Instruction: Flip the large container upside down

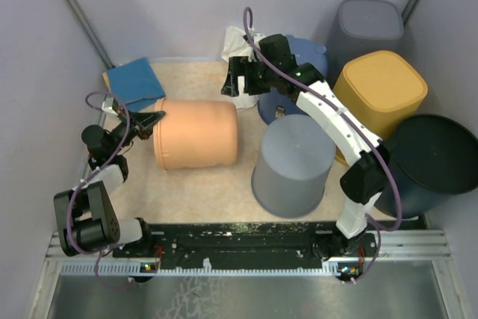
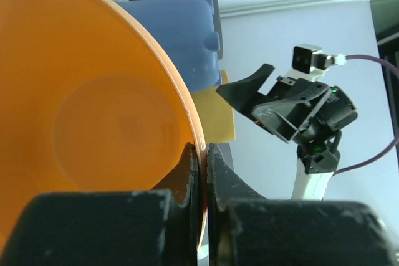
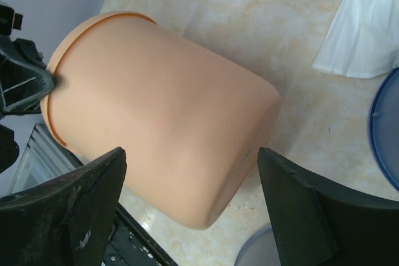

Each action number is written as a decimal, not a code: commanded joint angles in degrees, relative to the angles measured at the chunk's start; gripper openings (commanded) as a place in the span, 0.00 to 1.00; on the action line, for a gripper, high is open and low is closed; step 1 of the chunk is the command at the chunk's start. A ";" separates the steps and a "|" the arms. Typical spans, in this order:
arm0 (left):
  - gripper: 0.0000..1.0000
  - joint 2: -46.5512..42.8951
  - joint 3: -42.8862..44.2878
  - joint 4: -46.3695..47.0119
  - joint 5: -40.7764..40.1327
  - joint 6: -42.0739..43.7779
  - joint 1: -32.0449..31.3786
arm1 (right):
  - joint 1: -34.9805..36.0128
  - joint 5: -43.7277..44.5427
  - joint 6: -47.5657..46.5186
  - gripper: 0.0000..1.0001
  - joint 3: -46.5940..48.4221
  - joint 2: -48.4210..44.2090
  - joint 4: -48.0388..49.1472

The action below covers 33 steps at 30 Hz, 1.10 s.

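The orange container (image 1: 196,133) is found lying sideways on the table (image 1: 198,190), its rim clamped by the left gripper (image 1: 151,122). The right gripper (image 1: 239,84) is held spread wide above its closed end.

The large container (image 1: 196,133) lies sideways, just left of a bin (image 1: 293,166).

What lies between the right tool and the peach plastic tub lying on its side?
Nothing. The right wrist view shows the open right tool hanging above the peach plastic tub, with only bare air between them.
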 commanded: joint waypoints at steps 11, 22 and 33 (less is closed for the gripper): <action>0.00 10.16 -8.31 15.84 7.15 -1.64 5.94 | -2.14 -6.51 8.90 0.89 -6.50 4.51 8.53; 0.00 21.58 -12.23 39.63 7.84 -12.05 6.18 | -0.60 -13.82 16.09 0.89 -11.61 3.58 13.00; 0.28 23.84 -12.59 42.53 9.91 -10.98 6.16 | 2.80 -19.12 20.35 0.90 -15.22 -0.61 21.00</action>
